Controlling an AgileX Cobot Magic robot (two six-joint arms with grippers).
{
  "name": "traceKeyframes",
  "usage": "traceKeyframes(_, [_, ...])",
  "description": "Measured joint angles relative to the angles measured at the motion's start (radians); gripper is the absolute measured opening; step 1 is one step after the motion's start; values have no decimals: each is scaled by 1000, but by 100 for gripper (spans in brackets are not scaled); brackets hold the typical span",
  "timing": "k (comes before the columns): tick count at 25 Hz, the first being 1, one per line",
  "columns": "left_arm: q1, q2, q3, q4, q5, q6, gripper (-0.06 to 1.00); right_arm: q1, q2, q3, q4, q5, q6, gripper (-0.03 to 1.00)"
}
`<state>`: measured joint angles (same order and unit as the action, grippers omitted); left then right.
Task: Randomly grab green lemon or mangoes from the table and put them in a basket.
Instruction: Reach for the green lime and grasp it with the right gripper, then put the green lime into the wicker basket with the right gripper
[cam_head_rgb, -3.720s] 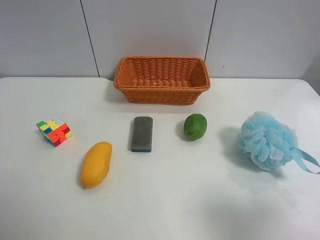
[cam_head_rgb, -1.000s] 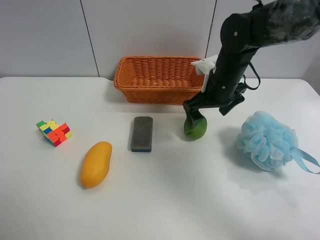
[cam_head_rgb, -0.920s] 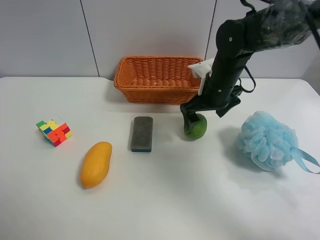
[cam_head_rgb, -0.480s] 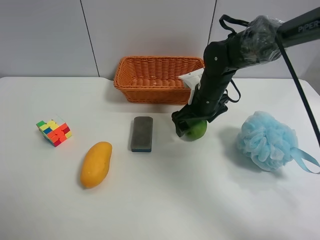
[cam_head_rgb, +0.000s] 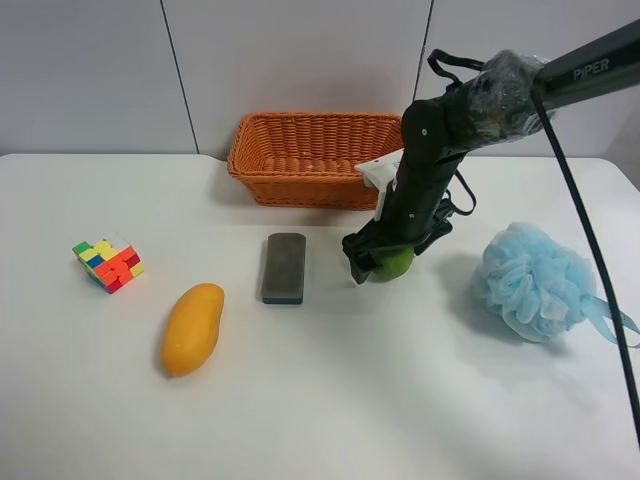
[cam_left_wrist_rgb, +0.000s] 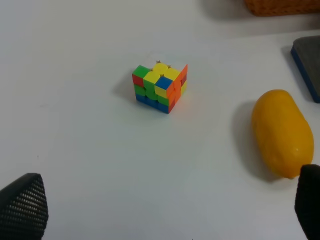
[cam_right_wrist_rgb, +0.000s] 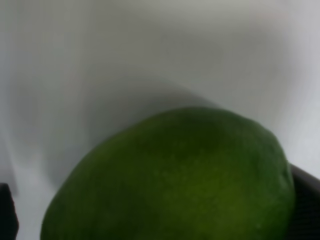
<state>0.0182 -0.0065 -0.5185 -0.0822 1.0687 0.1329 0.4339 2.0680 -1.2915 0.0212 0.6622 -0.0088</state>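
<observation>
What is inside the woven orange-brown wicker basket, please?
In the rectangular orange-brown wicker basket only its own woven floor and far wall show, no fruit. Its near wall hides the front of the floor, and the black robot arm covers one corner.

Bright, even light, soft shadows on the table (cam_head_rgb: 320, 400); right wrist close-up blurred

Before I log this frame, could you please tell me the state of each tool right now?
Left tool: open, empty.
Right tool: open, straddling the green lemon, not yet clamped.
</observation>
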Motion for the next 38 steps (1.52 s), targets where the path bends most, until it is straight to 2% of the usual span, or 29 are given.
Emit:
traceKeyframes(3, [0,0,0,0,0,0,99,0,2,0,1,-1,0,97])
traceKeyframes(6, [0,0,0,0,0,0,99,0,5,0,0,-1,0,76])
traceKeyframes(7, [0,0,0,0,0,0,99,0,5,0,1,-1,0,75])
traceKeyframes(22, [0,0,0,0,0,0,99,1,-11,0,1,13,0,75])
traceKeyframes(33, [0,0,0,0,0,0,99,1,-206,0,8,186,0,75])
traceKeyframes(38, [0,0,0,0,0,0,99,1,-311,-3,9,230,25,75])
